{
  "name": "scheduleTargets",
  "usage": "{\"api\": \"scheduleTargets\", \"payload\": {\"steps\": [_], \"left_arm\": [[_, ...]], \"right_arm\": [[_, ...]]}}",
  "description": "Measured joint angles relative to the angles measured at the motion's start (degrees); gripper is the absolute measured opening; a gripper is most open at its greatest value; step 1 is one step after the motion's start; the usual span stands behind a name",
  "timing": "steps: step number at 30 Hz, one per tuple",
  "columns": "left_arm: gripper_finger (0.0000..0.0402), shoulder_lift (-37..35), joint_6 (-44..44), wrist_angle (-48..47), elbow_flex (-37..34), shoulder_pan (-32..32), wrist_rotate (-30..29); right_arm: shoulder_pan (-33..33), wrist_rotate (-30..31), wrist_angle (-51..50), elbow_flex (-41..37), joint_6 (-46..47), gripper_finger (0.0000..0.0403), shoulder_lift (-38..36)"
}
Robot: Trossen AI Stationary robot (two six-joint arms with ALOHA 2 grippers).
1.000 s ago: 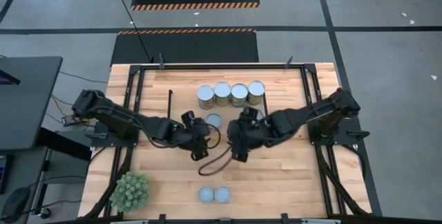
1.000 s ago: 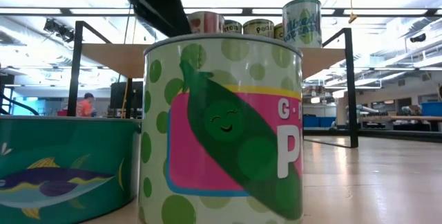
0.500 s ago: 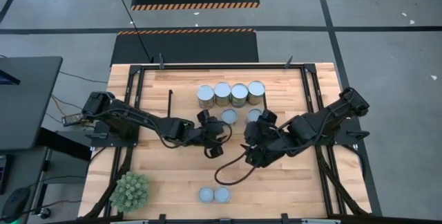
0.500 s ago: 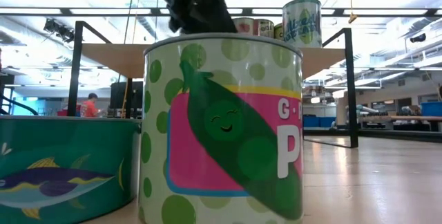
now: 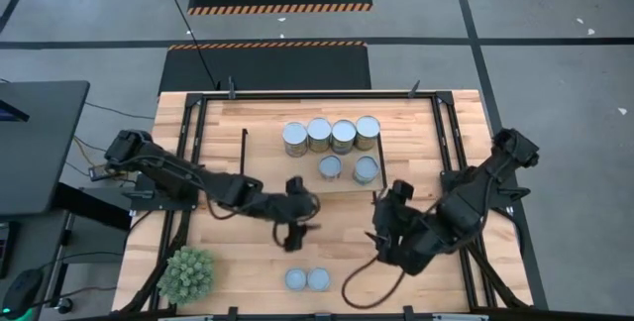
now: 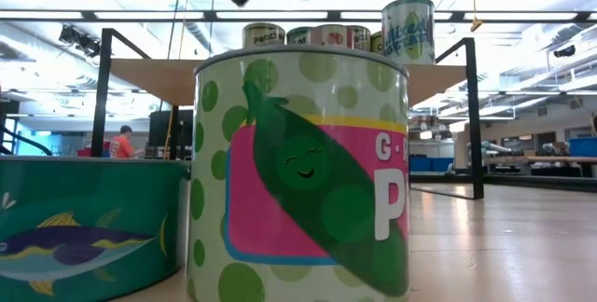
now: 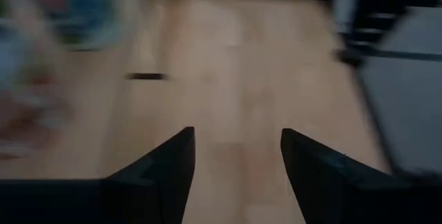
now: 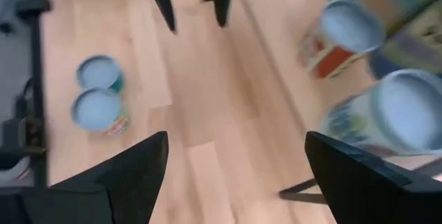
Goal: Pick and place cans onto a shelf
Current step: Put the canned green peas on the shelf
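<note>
Your left gripper (image 5: 289, 243) and right gripper (image 5: 379, 252) (both spread, empty) hover near two cans (image 5: 307, 279) at the table's (image 5: 238, 262) near edge.

Overhead looks straight down; low camera sits against front cans (image 6: 298, 171).

shelf (image 5: 260, 143): four cans in row (image 5: 331, 135), two cans (image 5: 348, 168) in front | tabletop (image 5: 228, 262): two cans (image 5: 307, 279) at near edge, plant ball (image 5: 186, 274) | left gripper (image 5: 294, 239) and right gripper (image 5: 381, 250) above bare wood
</note>
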Motion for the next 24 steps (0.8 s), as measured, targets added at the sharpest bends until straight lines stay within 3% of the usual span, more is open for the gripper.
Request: {"api": "scheduleTargets", "payload": {"steps": [6,12,18,21,24], "left_arm": [[0.0219,0.37,-0.62,0.5,-0.02,-4.98,6.17],[0.022,0.49,-7.43,-2.7,-0.02,-9.08,-0.26],[0.0246,0.49,-16.8,-7.04,-0.07,-11.77,-1.11],[0.0259,0.22,-19.26,-7.68,-0.07,-13.32,-1.08],[0.026,0.21,-20.39,-7.85,-0.06,-14.84,-1.09]], "right_arm": [[2.95,-4.7,12.64,-7.06,-5.86,0.0348,-0.17],[3.03,-11.24,34.2,-17.24,-13.14,0.0348,-0.12],[1.87,-14.94,59.94,-29.56,-22.21,0.0355,0.01],[0.94,-15.5,67.02,-33.97,-25.81,0.0369,0.05],[-0.14,-15.42,68.06,-35.11,-27.59,0.0381,0.05]]}}
